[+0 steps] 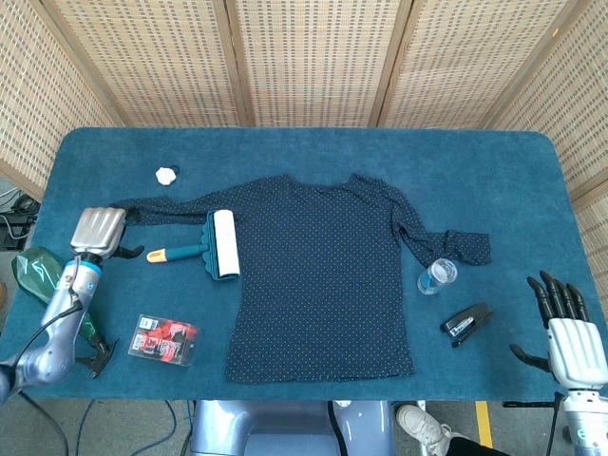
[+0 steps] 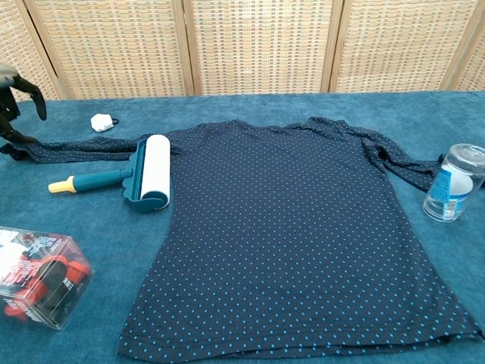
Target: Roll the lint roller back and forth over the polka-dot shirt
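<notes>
The dark polka-dot shirt (image 1: 323, 285) (image 2: 295, 227) lies flat in the middle of the blue table. The lint roller (image 1: 217, 245) (image 2: 148, 178) rests at the shirt's left edge, white roll on the fabric, yellow-tipped teal handle pointing left. My left hand (image 1: 100, 231) (image 2: 15, 95) hovers over the end of the shirt's left sleeve, a short way left of the handle tip. It holds nothing and its fingers are apart. My right hand (image 1: 568, 332) stays at the table's front right corner, fingers spread, empty.
A clear box of red and black items (image 1: 163, 340) (image 2: 38, 277) sits front left. A small white object (image 1: 167, 174) (image 2: 101, 121) lies at the back left. A water bottle (image 1: 437, 276) (image 2: 453, 182) and a black stapler (image 1: 466, 323) lie right of the shirt.
</notes>
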`<state>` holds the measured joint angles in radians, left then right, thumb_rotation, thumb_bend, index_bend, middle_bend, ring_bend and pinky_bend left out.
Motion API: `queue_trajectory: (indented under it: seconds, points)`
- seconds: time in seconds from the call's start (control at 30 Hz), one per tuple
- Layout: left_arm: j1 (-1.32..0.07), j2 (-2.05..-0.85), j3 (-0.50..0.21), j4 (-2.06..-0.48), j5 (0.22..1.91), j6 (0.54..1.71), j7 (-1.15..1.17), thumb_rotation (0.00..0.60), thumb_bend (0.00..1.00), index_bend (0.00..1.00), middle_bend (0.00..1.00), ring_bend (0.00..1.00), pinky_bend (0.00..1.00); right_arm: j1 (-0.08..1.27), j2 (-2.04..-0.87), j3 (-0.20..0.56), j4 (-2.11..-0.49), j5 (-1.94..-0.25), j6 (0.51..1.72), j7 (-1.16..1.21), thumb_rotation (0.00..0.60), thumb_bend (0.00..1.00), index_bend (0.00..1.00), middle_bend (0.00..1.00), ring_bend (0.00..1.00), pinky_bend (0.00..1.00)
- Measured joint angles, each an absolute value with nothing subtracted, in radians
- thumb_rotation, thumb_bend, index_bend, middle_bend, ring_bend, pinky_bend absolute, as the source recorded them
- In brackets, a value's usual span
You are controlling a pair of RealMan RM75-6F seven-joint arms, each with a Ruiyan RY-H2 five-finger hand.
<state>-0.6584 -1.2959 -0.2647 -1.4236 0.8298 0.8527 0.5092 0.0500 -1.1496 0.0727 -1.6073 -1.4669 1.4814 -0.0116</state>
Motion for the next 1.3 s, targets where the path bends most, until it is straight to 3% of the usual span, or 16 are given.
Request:
queue_trajectory:
  seconds: [0.57,1.3]
  points:
    - [-0.761,-1.451,-0.183,-1.265,0.716,0.807,0.572,0.600,0.25,0.41,0.90,0.74,0.63,0.051,-1.149,0.079,-1.600,-1.450,1.475,-0.004,0.600,0.07,0.00,0.00,0.00,0.00]
    - [-0.829,-1.589,-0.147,-1.080,0.652,0.740,0.586,0.600,0.26,0.41,0.90,0.74,0.63,0.055,-1.156,0.089,-1.581,-1.423,1.461,-0.006,0.600,0.07,0.00,0.00,0.00,0.00]
